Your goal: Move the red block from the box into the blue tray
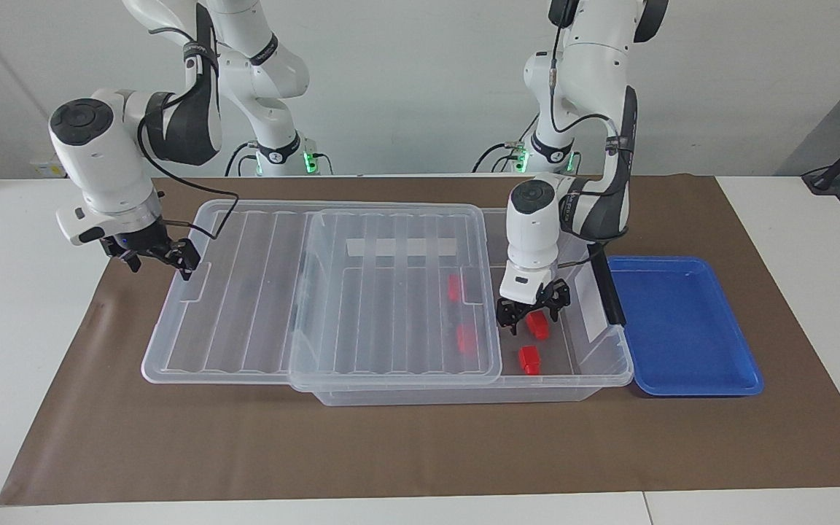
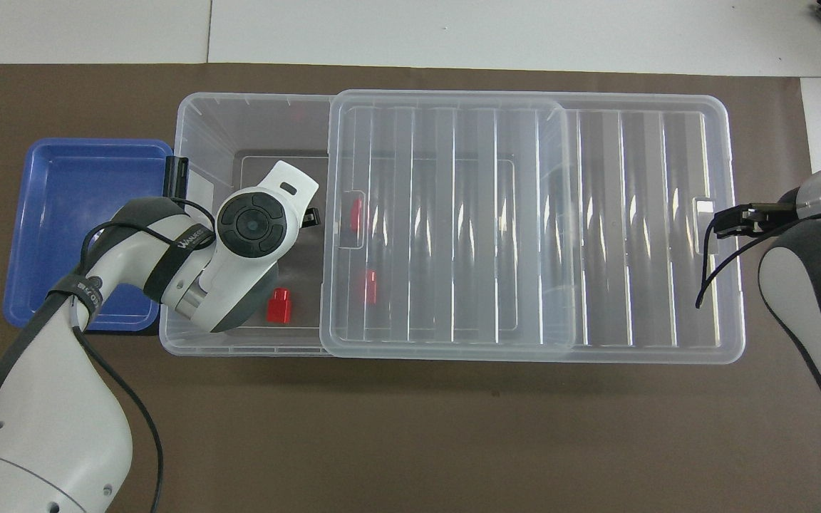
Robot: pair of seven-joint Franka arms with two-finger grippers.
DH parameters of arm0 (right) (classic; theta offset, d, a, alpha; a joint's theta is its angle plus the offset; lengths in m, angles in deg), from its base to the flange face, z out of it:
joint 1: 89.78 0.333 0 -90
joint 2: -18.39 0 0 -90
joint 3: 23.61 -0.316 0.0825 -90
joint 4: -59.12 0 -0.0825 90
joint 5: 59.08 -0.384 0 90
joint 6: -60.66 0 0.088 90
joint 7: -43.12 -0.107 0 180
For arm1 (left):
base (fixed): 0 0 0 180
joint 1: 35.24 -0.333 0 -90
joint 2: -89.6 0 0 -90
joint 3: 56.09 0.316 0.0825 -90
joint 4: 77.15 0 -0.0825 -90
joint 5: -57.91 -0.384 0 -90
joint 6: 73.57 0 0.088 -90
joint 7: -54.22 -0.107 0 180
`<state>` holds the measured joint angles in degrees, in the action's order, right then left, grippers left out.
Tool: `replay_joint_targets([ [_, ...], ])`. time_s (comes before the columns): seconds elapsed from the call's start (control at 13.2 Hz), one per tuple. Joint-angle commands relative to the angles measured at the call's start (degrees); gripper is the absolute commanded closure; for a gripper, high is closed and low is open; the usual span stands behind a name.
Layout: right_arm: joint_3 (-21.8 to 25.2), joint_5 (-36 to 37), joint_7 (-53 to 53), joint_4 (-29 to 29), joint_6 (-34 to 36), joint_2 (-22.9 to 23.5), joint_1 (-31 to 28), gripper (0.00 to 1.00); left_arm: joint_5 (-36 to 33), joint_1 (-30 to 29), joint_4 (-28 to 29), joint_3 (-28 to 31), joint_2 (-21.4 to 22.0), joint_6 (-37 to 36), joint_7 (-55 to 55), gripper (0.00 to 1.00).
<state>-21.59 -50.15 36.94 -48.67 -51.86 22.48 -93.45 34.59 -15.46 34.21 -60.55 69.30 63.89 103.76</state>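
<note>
Box (image 1: 391,386), clear, lid (image 1: 332,292) slid toward the right arm's end, uncovering the end beside the blue tray (image 1: 682,324). Left gripper (image 1: 529,315) lowered into the uncovered end, fingers spread on either side of one red block (image 1: 537,325); contact unclear, and the arm hides this block from overhead. Second block (image 1: 529,359) lies uncovered, farther from the robots; two more (image 1: 455,286) (image 1: 465,337) show dimly through the lid. Right gripper (image 1: 161,255), open, at the lid's outer edge; contact not discernible.
</note>
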Motion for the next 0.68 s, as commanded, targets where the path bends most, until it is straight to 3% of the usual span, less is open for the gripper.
replay_joint_targets([
  [0.0,-0.43,-2.49,-0.14,4.85,6.24,-0.93,-0.1,0.0,-1.46,0.52,1.49,0.69,0.18,1.66,-1.37,0.0],
  [0.15,-0.52,-4.61,0.03,9.24,10.64,-1.28,-0.28,0.0,-1.46,0.34,1.75,0.69,0.0,2.89,-1.37,0.0],
  [0.53,-0.52,-7.96,1.52,10.67,17.67,-7.69,-0.54,0.0,-1.46,0.25,3.34,0.77,-0.53,5.27,-1.2,0.0],
  [0.61,-0.61,-7.87,1.53,12.06,20.39,-8.13,-0.37,0.0,-1.46,0.25,3.34,0.77,-0.53,5.35,-1.11,0.05],
])
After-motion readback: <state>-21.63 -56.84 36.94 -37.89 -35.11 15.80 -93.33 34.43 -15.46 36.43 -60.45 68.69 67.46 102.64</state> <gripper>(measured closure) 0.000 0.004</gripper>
